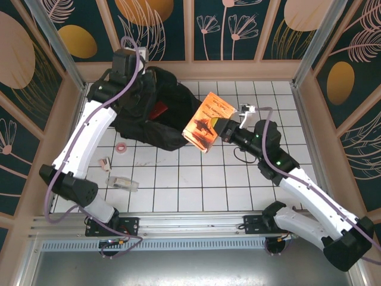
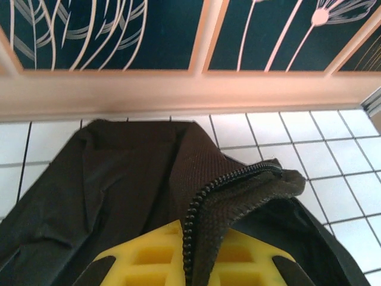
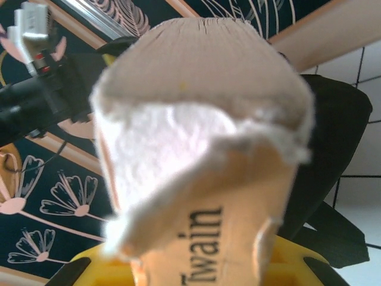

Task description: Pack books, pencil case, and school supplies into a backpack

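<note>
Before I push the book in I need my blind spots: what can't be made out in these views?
Inside the backpack: top view, dark folds and the left arm cover it; left wrist view, the zip flap blocks it.
Right gripper fingertips: the book covers them, top and right wrist views.
Book cover: right wrist view, blurred, too close.
Small items on table: top view, too small.

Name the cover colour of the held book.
The book is orange with dark picture and lettering; best in top external view.
</note>
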Tool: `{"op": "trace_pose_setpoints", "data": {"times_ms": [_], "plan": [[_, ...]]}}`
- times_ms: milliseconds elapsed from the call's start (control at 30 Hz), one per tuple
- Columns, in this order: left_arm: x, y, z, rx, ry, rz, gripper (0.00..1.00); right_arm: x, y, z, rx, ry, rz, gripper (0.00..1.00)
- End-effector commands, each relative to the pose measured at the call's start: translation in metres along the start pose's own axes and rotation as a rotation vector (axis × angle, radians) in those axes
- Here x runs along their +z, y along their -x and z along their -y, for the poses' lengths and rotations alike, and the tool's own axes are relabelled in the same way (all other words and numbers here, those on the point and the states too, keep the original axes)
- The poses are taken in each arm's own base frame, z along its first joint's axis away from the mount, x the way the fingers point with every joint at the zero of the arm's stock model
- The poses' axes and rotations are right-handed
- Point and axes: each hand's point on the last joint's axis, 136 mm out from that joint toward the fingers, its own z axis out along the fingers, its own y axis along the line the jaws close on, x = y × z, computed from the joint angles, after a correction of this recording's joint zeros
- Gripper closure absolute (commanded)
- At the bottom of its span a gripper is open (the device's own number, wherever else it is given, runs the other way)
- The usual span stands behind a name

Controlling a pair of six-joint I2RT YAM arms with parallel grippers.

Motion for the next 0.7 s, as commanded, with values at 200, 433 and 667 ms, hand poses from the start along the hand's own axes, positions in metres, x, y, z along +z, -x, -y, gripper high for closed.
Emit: {"op": "trace_pose_setpoints", "data": {"times_ms": [200, 433, 667], "plan": [[0.027, 0.0, 0.075, 0.003, -0.374, -0.008, 1.0, -0.024, 0.027, -0.029, -0.086, 0.019, 0.065, 1.0], [0.024, -0.058, 0.088, -0.043, -0.465, -0.086, 1.0, -0.01, 0.048, -0.039, -0.075, 0.027, 0.109, 1.0], [0.003, -0.064, 0.097, -0.119, -0.556, -0.087, 1.0, 0.024, 0.028, 0.044, -0.032, -0.205, 0.15, 1.0]]}}
